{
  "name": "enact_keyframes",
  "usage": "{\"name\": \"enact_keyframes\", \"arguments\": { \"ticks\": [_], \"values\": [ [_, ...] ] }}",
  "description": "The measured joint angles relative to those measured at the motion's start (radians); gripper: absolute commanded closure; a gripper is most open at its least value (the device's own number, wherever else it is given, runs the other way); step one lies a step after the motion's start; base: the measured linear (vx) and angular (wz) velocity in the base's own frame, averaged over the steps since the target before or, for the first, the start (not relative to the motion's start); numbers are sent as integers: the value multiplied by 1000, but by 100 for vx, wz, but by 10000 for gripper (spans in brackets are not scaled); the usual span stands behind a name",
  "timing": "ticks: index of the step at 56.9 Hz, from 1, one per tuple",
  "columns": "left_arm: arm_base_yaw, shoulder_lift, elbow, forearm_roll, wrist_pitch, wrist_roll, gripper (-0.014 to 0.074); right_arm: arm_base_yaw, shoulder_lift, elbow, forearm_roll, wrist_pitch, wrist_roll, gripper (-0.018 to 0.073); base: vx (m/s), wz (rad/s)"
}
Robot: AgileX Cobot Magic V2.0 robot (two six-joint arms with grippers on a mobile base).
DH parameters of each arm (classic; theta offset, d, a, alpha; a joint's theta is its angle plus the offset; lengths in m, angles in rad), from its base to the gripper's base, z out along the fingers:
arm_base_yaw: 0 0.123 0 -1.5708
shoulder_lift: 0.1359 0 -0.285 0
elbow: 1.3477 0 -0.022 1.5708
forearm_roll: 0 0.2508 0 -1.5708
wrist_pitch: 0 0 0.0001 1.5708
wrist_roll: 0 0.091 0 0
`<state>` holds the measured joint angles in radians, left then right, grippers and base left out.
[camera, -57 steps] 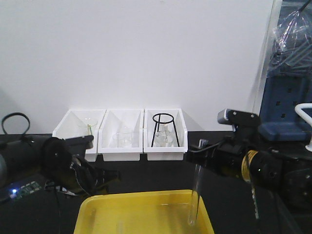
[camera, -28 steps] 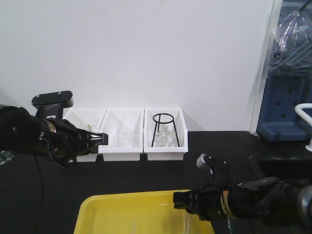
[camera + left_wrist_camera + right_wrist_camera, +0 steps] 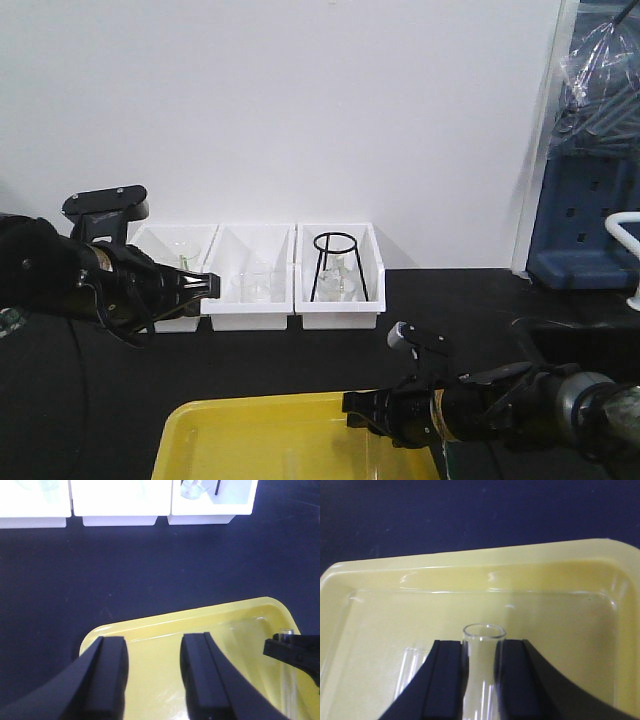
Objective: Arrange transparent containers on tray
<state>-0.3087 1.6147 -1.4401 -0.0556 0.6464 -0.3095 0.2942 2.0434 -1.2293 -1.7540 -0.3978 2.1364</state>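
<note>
Over the tray (image 3: 365,570), two test tubes (image 3: 481,680): one gripped.

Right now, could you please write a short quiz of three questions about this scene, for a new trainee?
1. True or false: the right gripper has a test tube between its fingers, above the yellow tray.
2. Multiple choice: what stands in the rightmost white bin? A. a black wire stand B. a yellow funnel C. a blue bottle
3. Short answer: in the left wrist view, is anything between the fingers of the left gripper?

Key
1. True. The tube's open rim shows just past the fingertips.
2. A. The black wire stand.
3. No. The fingers are apart, and only the tray shows between them.
</note>
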Motion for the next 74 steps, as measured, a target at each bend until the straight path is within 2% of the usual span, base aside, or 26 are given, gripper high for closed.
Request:
{"name": "enact_keyframes", "arguments": {
  "ticks": [8,20,27,33,39,44,48,55,57,59,74],
  "values": [
    [0,0,0,0,0,0,206,0,47,-12,3,-7,1,375,0,0],
    [0,0,0,0,0,0,206,0,69,-13,2,-10,-1,105,0,0],
    [0,0,0,0,0,0,206,2,67,-16,7,-18,-2,8,0,0],
    [0,0,0,0,0,0,206,4,62,-20,9,-21,-3,-20,0,0],
    [0,0,0,0,0,0,213,4,54,-20,6,-14,-13,8,0,0],
    [0,0,0,0,1,0,253,4,31,-15,-2,5,-38,94,0,0],
    [0,0,0,0,4,12,324,2,-11,-12,-7,11,-68,204,0,0],
    [0,-1,0,0,26,67,502,2,-130,-12,-9,12,-113,518,0,0],
    [0,-5,0,0,37,87,563,2,-173,-12,-9,12,-120,575,0,0],
    [0,-12,0,1,51,108,606,2,-219,-12,-9,9,-128,574,0,0],
    [0,-168,17,2,103,303,605,1,-554,-7,-11,-71,-192,572,0,0]
  ]
}}
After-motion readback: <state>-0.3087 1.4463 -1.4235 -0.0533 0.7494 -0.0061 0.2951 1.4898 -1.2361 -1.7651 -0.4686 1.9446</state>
